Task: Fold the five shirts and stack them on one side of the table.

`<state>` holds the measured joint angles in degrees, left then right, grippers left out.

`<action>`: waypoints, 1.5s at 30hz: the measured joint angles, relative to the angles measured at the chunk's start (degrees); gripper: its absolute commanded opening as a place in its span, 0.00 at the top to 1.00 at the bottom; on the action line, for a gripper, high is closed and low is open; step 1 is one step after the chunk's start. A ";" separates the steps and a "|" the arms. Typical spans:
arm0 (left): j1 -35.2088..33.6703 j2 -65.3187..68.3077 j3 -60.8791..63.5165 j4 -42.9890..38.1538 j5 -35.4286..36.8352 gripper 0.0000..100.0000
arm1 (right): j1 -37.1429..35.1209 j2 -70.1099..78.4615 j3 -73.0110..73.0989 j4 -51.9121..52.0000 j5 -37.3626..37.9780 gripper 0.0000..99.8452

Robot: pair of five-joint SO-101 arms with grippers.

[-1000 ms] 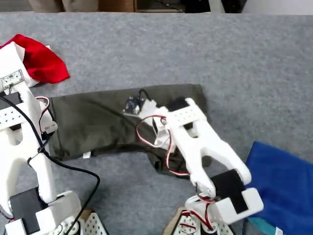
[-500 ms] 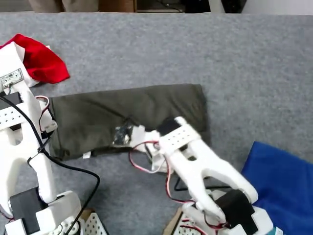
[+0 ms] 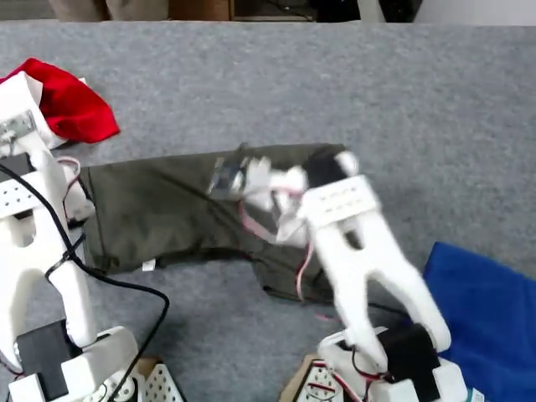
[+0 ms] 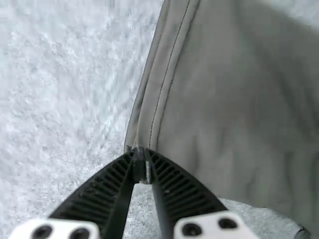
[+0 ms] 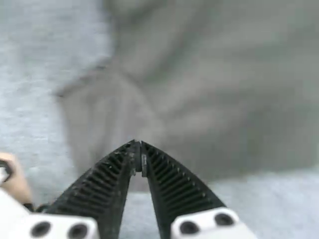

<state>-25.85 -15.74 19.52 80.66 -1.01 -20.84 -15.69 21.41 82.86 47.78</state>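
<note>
Five shirts lie on the grey worktop point(image 3: 352, 84). Only one of them is being handled. The olive shirt point(image 3: 167, 209) is folded into a long band across the middle, running from the left side toward the right. A looser flap at its right end sags toward the near edge. The red shirt point(image 3: 75, 109) sits bunched up by the far left corner, well apart from the olive one. The blue shirt point(image 3: 494, 310) lies at the near right corner, its edge close to the base of the right arm point(image 3: 368, 260).

The left arm point(image 3: 50, 276) stands along the left edge of the worktop, its wrist down at the left end of the olive shirt. The left gripper point(image 4: 140, 162) has its ribbed fingers clenched, and the tips meet right on the hemmed corner of the cloth. The stitched hem runs straight away from the tips, with grey worktop on one side and olive fabric on the other.

The right arm reaches from the near edge over the right part of the olive shirt and covers some of it. The right gripper point(image 5: 138, 152) is above the band, close to its far edge, toward its right end. Its fingers are pressed together at the tips, with creased olive cloth below. No fabric is caught between them.
</note>
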 measured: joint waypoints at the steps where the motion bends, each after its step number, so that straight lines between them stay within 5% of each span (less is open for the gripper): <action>1: 0.18 0.00 -2.81 1.05 0.00 0.98 | 0.70 0.70 -3.60 1.32 0.18 1.00; 15: 11.25 13.98 -11.43 0.09 8.00 0.98 | 5.45 39.12 -41.41 -1.23 -5.27 1.00; 26: 11.60 18.46 4.40 -5.80 7.03 0.98 | 14.15 68.31 -68.04 -2.64 -7.21 1.00; 45: 6.33 18.20 16.70 -13.63 -2.02 0.98 | 15.47 83.25 -94.33 7.47 -3.25 0.99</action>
<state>-19.52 2.46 36.22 67.03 -3.03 -5.36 67.56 -72.92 90.33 44.53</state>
